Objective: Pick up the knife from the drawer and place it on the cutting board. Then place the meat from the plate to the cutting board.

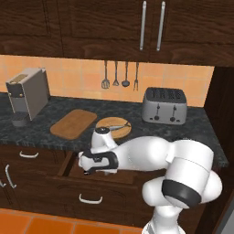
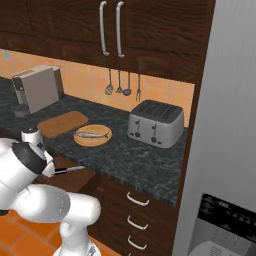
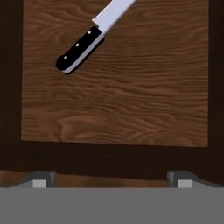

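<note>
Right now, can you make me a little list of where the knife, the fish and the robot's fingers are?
knife: lying flat on the drawer floor, not held
drawer: pulled open under the counter
meat: small fish lying on the plate
cutting board: on the counter beside the plate, nothing on it
fingers: spread apart over the drawer, holding nothing
toaster: on the counter

A silver toaster (image 1: 164, 106) sits on the dark speckled counter (image 1: 201, 128). A grey coffee machine (image 1: 27, 95) stands at the far end, and four dark utensils (image 1: 120, 76) hang on the orange-tiled wall.
</note>
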